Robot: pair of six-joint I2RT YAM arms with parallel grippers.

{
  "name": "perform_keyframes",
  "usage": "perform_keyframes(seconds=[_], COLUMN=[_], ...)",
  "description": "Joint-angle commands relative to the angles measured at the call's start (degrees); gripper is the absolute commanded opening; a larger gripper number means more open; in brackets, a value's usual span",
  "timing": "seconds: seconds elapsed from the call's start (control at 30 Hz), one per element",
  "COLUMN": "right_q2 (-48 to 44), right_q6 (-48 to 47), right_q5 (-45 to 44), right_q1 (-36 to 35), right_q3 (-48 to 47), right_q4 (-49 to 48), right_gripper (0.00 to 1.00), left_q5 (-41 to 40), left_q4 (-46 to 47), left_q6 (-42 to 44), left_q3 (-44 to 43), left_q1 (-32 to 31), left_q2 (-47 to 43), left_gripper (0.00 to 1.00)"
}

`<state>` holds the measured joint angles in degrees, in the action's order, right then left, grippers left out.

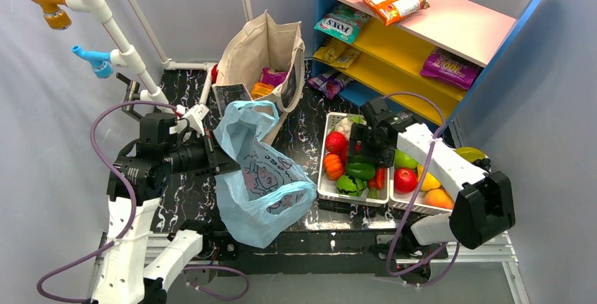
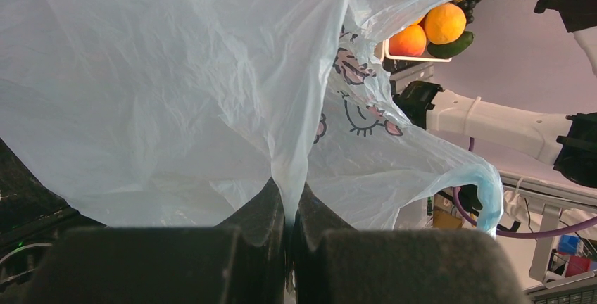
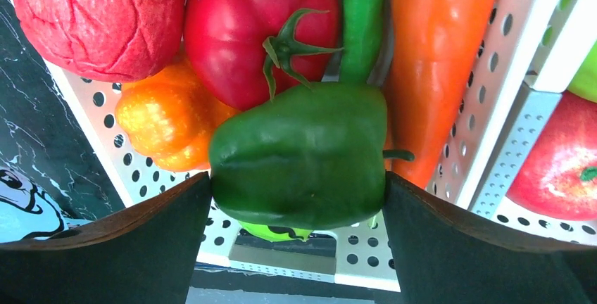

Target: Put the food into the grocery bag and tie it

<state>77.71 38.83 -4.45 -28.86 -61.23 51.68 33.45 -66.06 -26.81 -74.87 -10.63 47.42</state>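
Observation:
The light-blue grocery bag (image 1: pixel 260 184) hangs crumpled over the dark table, lifted by its upper edge. My left gripper (image 1: pixel 215 153) is shut on a pinched fold of that plastic (image 2: pixel 176 86), the fold running between the jaws of the left gripper (image 2: pixel 288 202). The food lies in white perforated baskets (image 1: pixel 325 190). My right gripper (image 1: pixel 360 155) stands open, low over a green bell pepper (image 3: pixel 303 156). One finger is on each side of the pepper, right at its flanks. A red tomato (image 3: pixel 246 29), an orange pumpkin (image 3: pixel 165 121), a carrot (image 3: pixel 436 51) and a green chilli (image 3: pixel 362 15) crowd around it.
A beige canvas tote (image 1: pixel 257 54) stands behind the bag with packets inside. A coloured shelf (image 1: pixel 422 29) with snack packs fills the back right. A second basket holds a red apple (image 1: pixel 405 179) and oranges (image 1: pixel 438 198). White pipes (image 1: pixel 120 43) rise at the back left.

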Motion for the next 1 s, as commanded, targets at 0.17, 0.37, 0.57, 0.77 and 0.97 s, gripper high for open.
perform_keyframes(seconds=[0.17, 0.37, 0.57, 0.77, 0.97], right_q2=[4.0, 2.8, 1.0, -2.7, -6.2], right_q6=[-2.9, -4.2, -6.0, -6.9, -6.5], right_q5=[3.6, 2.9, 2.3, 4.0, 13.3], right_q1=[-0.1, -0.1, -0.2, -0.1, -0.1], right_q3=[0.7, -4.3, -13.6, -21.9, -26.0], right_q4=[-1.5, 2.8, 8.0, 6.2, -2.6], right_gripper=[0.79, 0.58, 0.55, 0.55, 0.54], left_q5=[0.5, 0.5, 0.4, 0.6, 0.9], left_q4=[0.0, -0.1, -0.1, 0.3, 1.0], left_q6=[0.8, 0.8, 0.7, 0.6, 0.2], left_q3=[-1.5, -1.3, -1.6, -1.9, -2.2], left_q1=[-0.5, -0.6, -0.6, -0.6, -0.6], left_q2=[0.8, 0.9, 0.9, 1.4, 2.1], left_gripper=[0.0, 0.0, 0.0, 0.0, 0.0])
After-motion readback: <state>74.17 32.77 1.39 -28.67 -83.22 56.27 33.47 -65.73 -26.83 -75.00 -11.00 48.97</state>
